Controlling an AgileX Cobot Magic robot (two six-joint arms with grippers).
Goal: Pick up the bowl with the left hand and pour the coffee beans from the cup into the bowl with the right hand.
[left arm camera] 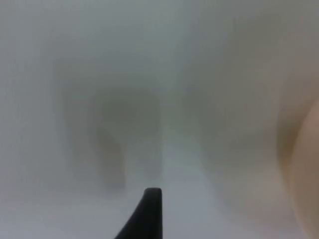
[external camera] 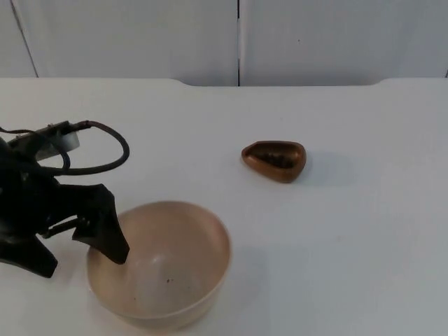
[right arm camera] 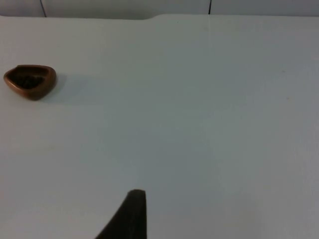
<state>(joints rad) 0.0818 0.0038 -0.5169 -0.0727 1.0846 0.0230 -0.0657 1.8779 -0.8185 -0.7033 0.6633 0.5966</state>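
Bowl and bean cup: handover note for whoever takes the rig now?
Left gripper: at the near-left rim of the beige bowl, one finger inside; grip not confirmed.
Right gripper: waiting back over the white table, away from the cup.
Brown cup: upright mid-table, coffee beans inside.
Done: left arm at the bowl.
Left: lift the bowl, grasp the cup, pour the beans.

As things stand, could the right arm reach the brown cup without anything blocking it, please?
Probably yes. The cup stands alone on the white table, apart from the bowl and the left hand at its rim. In the right wrist view, bare table lies before the cup.
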